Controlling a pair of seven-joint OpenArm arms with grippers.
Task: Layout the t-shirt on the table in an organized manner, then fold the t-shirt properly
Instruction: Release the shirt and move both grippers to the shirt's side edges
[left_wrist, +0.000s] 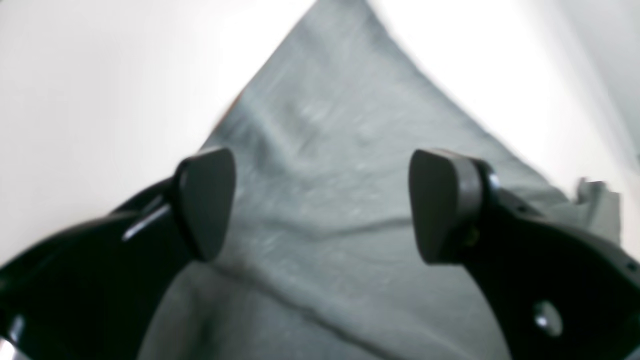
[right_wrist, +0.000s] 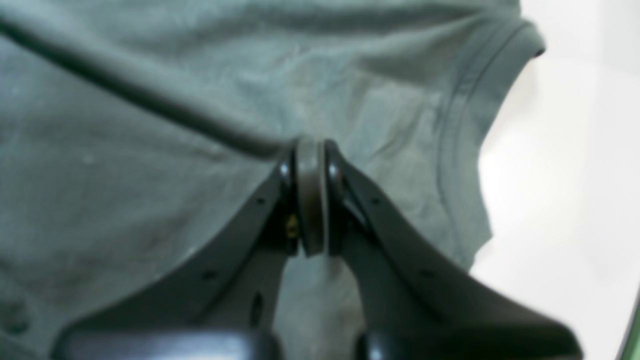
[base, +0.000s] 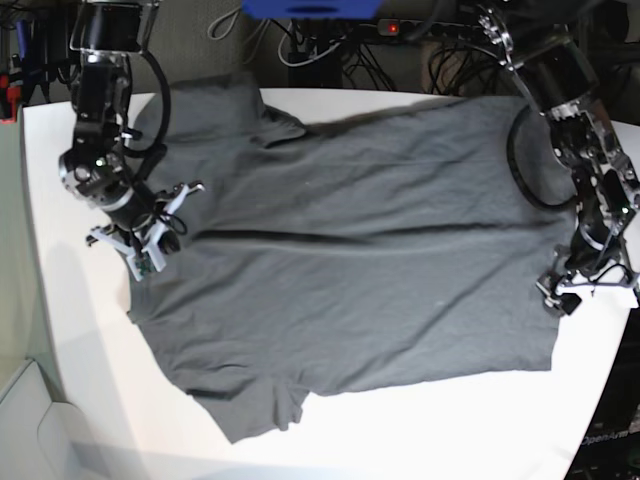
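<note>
The dark grey t-shirt (base: 370, 260) lies spread across the white table (base: 450, 420), neck end toward the base view's left, with a long crease across its middle. My right gripper (base: 160, 232) sits at that left edge. In the right wrist view its pads (right_wrist: 311, 195) are pressed together, and a ridge of t-shirt (right_wrist: 125, 175) fabric lies below their tips, beside a ribbed band. My left gripper (base: 585, 293) hovers at the shirt's right edge. Its jaws (left_wrist: 322, 205) stand wide open over the t-shirt (left_wrist: 325, 125), with nothing between them.
Cables and a power strip (base: 400, 28) run behind the table's far edge, next to a blue object (base: 310, 8). The table's right edge (base: 625, 330) lies close to my left gripper. Bare white tabletop (left_wrist: 100, 75) shows on both sides of the shirt corner.
</note>
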